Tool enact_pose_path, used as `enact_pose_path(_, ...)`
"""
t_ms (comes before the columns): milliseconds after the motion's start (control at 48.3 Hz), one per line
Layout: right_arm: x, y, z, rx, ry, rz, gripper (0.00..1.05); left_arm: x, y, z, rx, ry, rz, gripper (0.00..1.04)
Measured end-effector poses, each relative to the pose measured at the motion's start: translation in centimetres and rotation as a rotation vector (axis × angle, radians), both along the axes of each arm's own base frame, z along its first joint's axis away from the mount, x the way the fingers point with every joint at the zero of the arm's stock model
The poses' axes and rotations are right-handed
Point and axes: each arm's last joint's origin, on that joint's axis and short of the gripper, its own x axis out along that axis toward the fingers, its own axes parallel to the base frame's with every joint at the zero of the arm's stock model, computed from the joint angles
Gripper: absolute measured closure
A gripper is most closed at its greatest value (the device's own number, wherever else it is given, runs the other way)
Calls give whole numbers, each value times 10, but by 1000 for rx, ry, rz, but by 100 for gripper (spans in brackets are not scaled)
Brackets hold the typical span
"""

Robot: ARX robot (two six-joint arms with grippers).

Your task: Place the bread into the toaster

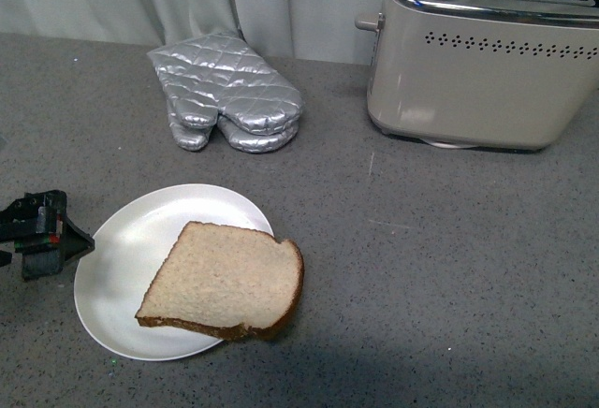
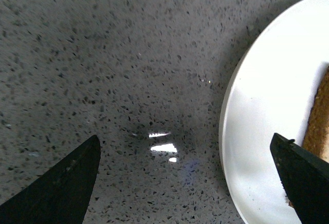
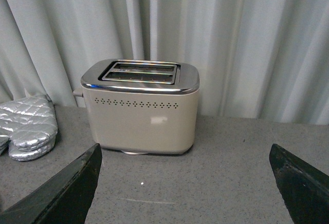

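Note:
A slice of tan bread (image 1: 226, 280) with a dark crust lies flat on a white plate (image 1: 122, 268) at the front left, its right corner overhanging the rim. The beige toaster (image 1: 482, 71) with a chrome top and two slots stands at the back right, its lever knob on its left side. My left gripper (image 1: 42, 232) is open, low over the counter just left of the plate; its wrist view shows the plate (image 2: 267, 106) and the bread's crust edge (image 2: 318, 126). My right gripper (image 3: 185, 183) is open and faces the toaster (image 3: 141, 108); it is out of the front view.
A pair of silver quilted oven mitts (image 1: 229, 94) lies at the back, left of the toaster, also in the right wrist view (image 3: 28, 126). A grey speckled counter (image 1: 421, 268) spreads between plate and toaster. A pale curtain (image 3: 247, 39) hangs behind.

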Motion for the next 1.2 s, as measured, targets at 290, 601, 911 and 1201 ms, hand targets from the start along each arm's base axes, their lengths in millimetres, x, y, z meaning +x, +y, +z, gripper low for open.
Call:
enact_pose_path(290,0,0,0,0,0,0,10,16,-3,-15,11,44,1,42)
enact_pose_path(601,0,0,0,0,0,0,10,25,-9,-18,-26,78,24,98)
enact_pose_path(911,0,0,0,0,0,0,10,27,-30,5,-128,44,73,102)
enact_pose_path(1201,0,0,0,0,0,0,10,55,-113,26,-260,-26,-25,102)
